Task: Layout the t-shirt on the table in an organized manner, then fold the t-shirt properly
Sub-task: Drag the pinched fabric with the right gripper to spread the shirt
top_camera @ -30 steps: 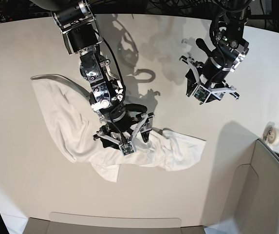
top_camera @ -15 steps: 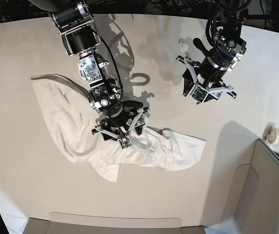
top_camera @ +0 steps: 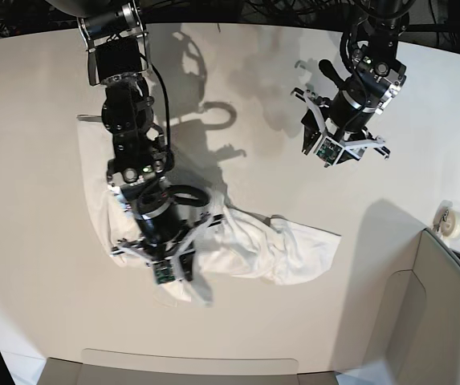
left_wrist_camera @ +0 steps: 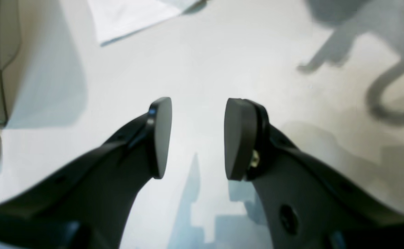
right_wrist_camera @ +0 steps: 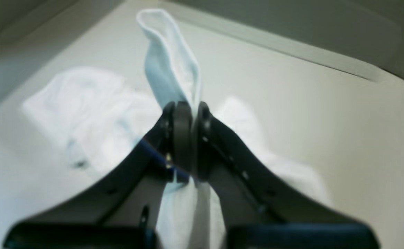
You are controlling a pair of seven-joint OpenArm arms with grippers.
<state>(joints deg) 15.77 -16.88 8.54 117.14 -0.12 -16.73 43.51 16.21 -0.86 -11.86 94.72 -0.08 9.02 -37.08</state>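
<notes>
Right wrist view: the right gripper (right_wrist_camera: 187, 138), open over the cloth a second ago, is now pinching a fold of the crumpled white t-shirt (right_wrist_camera: 174, 65) off the worktop (right_wrist_camera: 292, 114); layout is beginning. The left gripper (left_wrist_camera: 196, 138) is hovering, fingers apart, empty.

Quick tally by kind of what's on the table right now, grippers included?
T-shirt: 1, white, crumpled
Grippers: 2, the right gripper pinching the shirt, the left gripper open over bare table
Small round object at the table edge: 1, too small to identify
Total: 4
</notes>
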